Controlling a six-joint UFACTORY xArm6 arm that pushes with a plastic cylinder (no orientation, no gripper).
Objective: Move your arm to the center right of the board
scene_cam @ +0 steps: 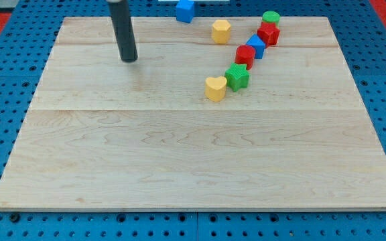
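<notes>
On the upper left part of the wooden board [179, 167], my tip [130, 59] rested on the surface, well apart from every block, and the dark rod [122, 27] rose from it toward the view's top. The arm carried no pincer at all, only this rod, so nothing was open, closed or gripped. The center right of the board was far from my tip, on the other side of the blocks. Near the top edge, a blue cube [185, 10] lay partly outside the board. A yellow block [221, 31] stood just below it and to the right. At the view's top right, a green cylinder [271, 17] touched a red block [268, 33]. From there a diagonal line went down to the left: a blue block [255, 47], then another red block [244, 55], then a green star-shaped block [237, 77], and finally a yellow heart-shaped block [215, 88], each one touching or just beside the next. Around the board, a blue perforated table [5, 80] was visible.
</notes>
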